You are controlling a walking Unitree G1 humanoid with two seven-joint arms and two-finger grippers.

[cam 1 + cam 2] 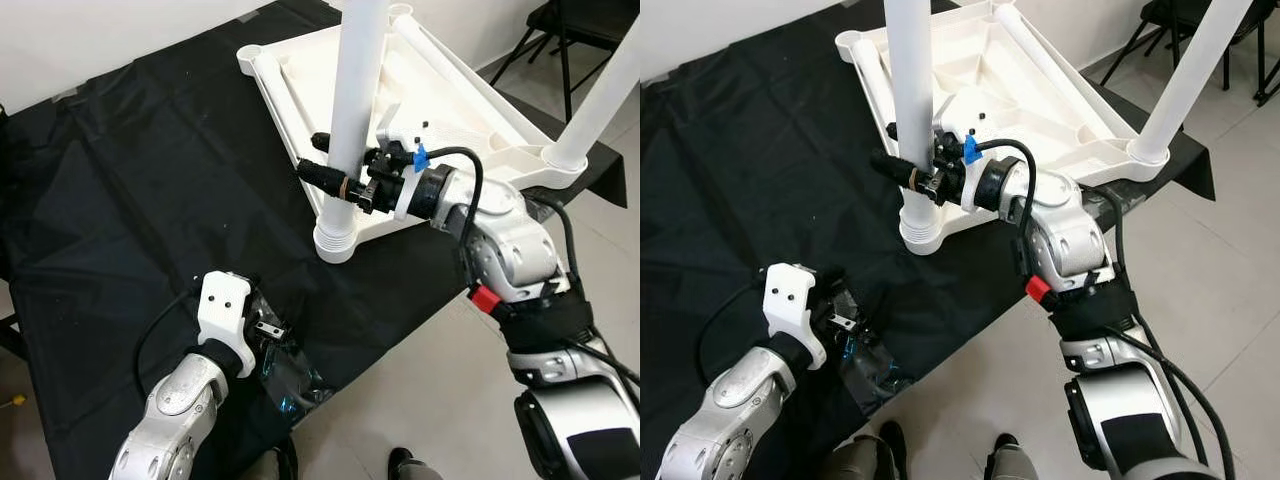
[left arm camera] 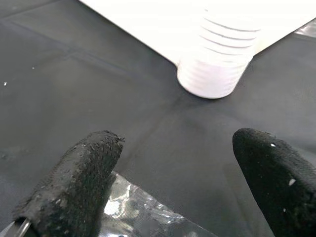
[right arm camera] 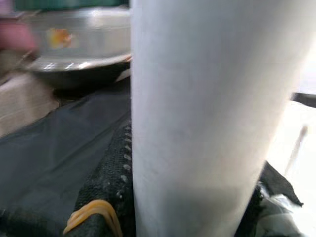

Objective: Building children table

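Note:
A white plastic children's table (image 1: 300, 100) lies upside down on a black cloth (image 1: 130, 180). One white leg (image 1: 355, 110) stands upright in the table's near corner socket (image 1: 336, 240). My right gripper (image 1: 325, 175) is shut on this leg a little above the socket; the leg (image 3: 197, 108) sits between the black fingers in the right wrist view. A second leg (image 1: 600, 100) stands in the right corner. My left gripper (image 1: 265, 330) hangs open low over the cloth, its fingertips (image 2: 84, 168) just above a clear plastic bag (image 1: 290, 375).
The cloth's near edge runs along the light tiled floor (image 1: 440, 400) at lower right. A dark chair (image 1: 570, 30) stands at the far right. A person's shoes (image 1: 1005, 455) are at the bottom edge.

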